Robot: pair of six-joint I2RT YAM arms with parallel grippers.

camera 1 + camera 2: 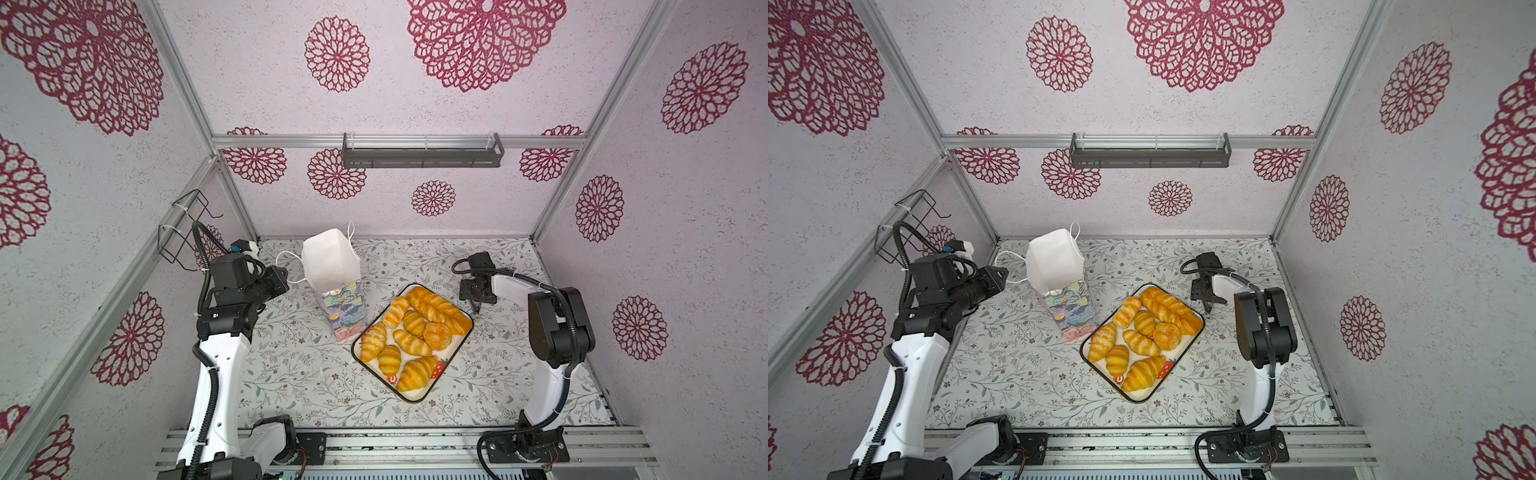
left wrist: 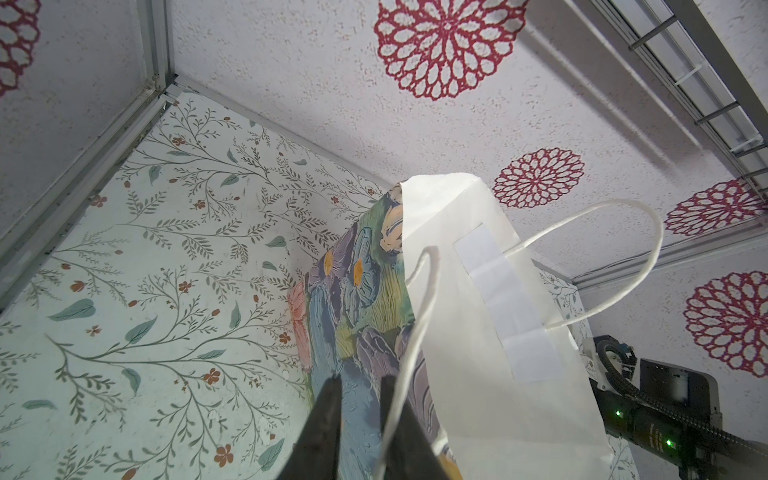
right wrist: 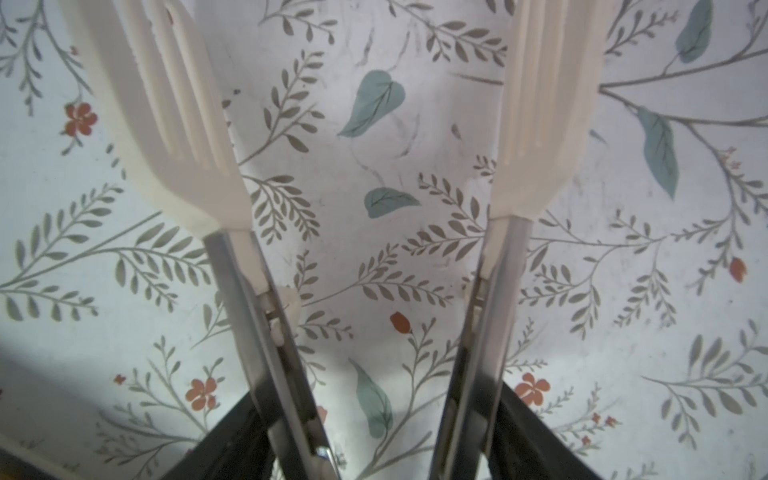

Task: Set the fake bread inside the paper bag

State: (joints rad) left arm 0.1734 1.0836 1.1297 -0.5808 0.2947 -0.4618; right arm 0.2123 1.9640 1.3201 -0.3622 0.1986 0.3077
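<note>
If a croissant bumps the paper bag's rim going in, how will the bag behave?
The paper bag stands tall on a narrow base, so it would probably tip easily. Its thin paper walls look creased, so the rim likely flexes rather than resists.

Table (image 1: 291, 374), leaf-and-flower print top: paper bag (image 1: 343, 309) stands upright toward the back, dark-rimmed tray (image 1: 419, 397) lies just beside its base, skewed to the table's edges.

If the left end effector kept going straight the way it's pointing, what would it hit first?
The left end effector points at the paper bag, its painted side; the cord handle close beside it may brush first, depth unclear.
</note>
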